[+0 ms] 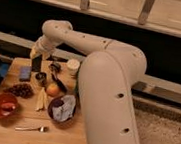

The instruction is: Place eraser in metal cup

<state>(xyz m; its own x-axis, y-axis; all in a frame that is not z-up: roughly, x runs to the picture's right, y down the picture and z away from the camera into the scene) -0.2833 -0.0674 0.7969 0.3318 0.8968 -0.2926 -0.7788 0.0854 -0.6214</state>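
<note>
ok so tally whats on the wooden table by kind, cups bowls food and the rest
Cups: 2, the metal cup and a white cup
Bowls: 2, red bowl and brown bowl
Food: 3, apple, grapes, banana
Blocks: 2, blue block and the eraser, at the gripper above the table's far left
Fork: 1
Total: more than 10

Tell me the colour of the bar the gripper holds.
Black: the eraser hangs from the gripper, camera view.

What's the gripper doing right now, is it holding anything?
Gripper: over the back left of the table, shut on the eraser, which hangs upright just above the metal cup.
</note>
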